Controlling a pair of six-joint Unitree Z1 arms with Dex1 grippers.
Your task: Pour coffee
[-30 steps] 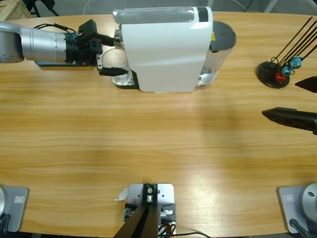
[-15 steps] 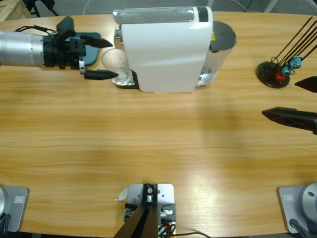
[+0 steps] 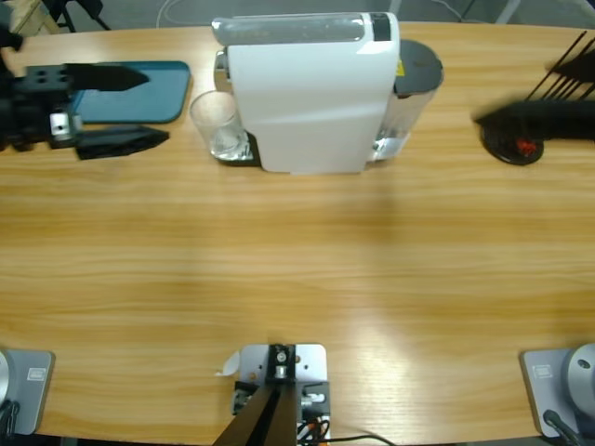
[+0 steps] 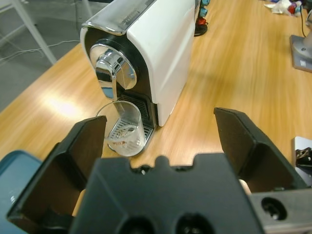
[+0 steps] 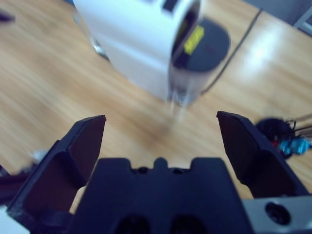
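Glass under spout, both hands wide open and empty.
Surface [image 3: 297,260], white machine [image 3: 311,93] upper middle, teal tray [image 3: 139,93] upper left, left hand [image 3: 112,110] far left, right hand [image 3: 535,121] upper right, glass [image 4: 124,127] on the drip grate; no coffee inside. Risk: a hand bumping or tipping the glass on approach.

Glass [image 3: 216,124] on drip tray under machine [image 3: 311,91] spout; tray [image 3: 130,93] left; stand [image 3: 514,139], blurred, far right.
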